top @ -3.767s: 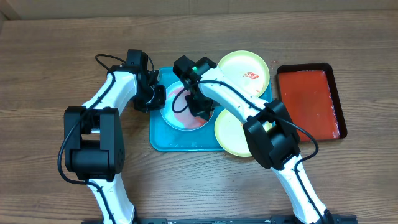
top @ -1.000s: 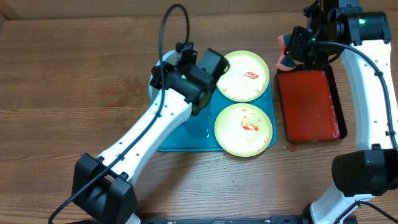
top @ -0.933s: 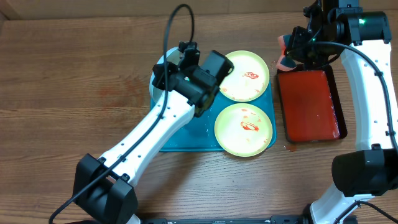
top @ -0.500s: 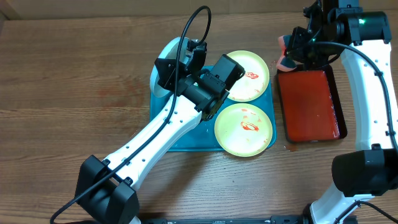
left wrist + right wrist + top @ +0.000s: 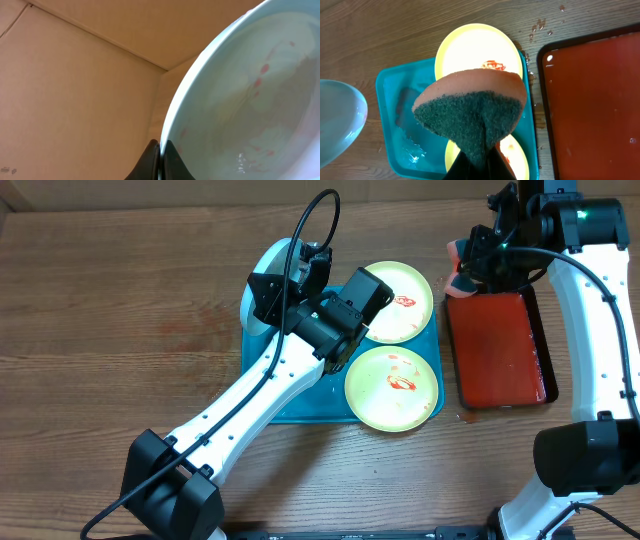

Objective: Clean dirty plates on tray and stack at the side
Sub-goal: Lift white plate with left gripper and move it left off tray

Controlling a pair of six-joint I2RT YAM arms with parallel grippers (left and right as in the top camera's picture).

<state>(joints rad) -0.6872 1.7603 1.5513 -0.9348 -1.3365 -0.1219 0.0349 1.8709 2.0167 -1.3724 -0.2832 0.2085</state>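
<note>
Left gripper (image 5: 160,150) pinches the rim of the pale blue plate (image 5: 240,100), tilted above the back-left corner of the turquoise tray (image 5: 300,405). Two yellow-green plates (image 5: 392,388) lie along its right edge. Right gripper (image 5: 477,161) pinches a sponge (image 5: 470,105) near the back-left corner of the red tray (image 5: 500,350).

The sponge (image 5: 472,107) in the right claw (image 5: 475,167) is faced with rough green fibre — beneath it, glossy wet plastic tray (image 5: 389,82), matt wooden table (image 5: 380,30).

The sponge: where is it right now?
In the overhead view the sponge is pinched in the right gripper, held over the red tray's far corner, right of the far yellow-green plate.
</note>
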